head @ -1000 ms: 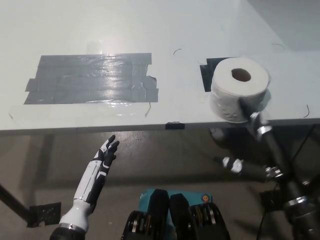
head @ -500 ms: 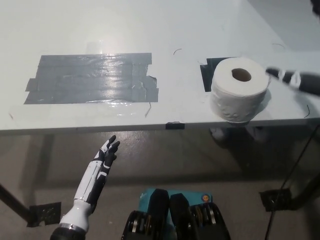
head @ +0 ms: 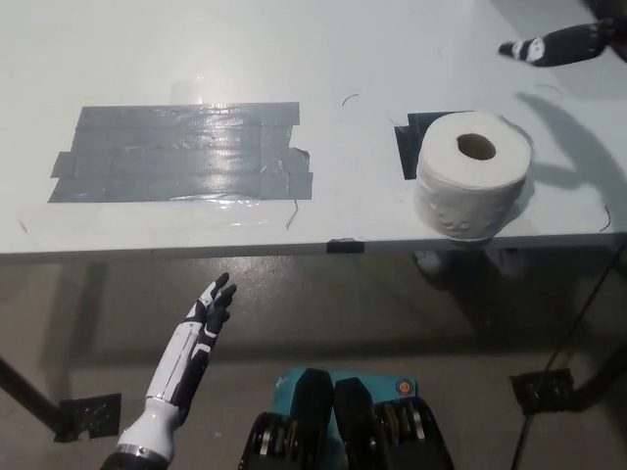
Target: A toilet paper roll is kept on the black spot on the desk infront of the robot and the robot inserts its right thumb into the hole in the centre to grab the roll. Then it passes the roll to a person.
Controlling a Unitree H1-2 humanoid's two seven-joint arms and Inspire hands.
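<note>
Roll of toilet paper (head: 474, 186) stood upright on the desk (head: 245, 59), its hole facing up, near the front edge and toward the right end. It sat partly on a black spot (head: 411, 137) of tape, which showed as a dark patch at the roll's upper left; the rest of the patch was hidden beneath the paper. Nothing touched the roll.

The right hand (head: 554, 46) was up in the far right corner of the view, well apart from the roll and above the desk, with only a blurred dark shape and a pale tip showing. Whether its fingers were spread or closed could not be told. Its shadow fell on the desk surface just right of the roll.

To the left, a broad patch of grey tape (head: 181, 154) lay flat on the desk, well apart from the roll, with a few loose thin strands by its right edge.

The left hand (head: 209, 311) rested below the desk's front edge at the lower left, holding nothing, its fingers extended and slightly apart, pointing up toward the desk.
</note>
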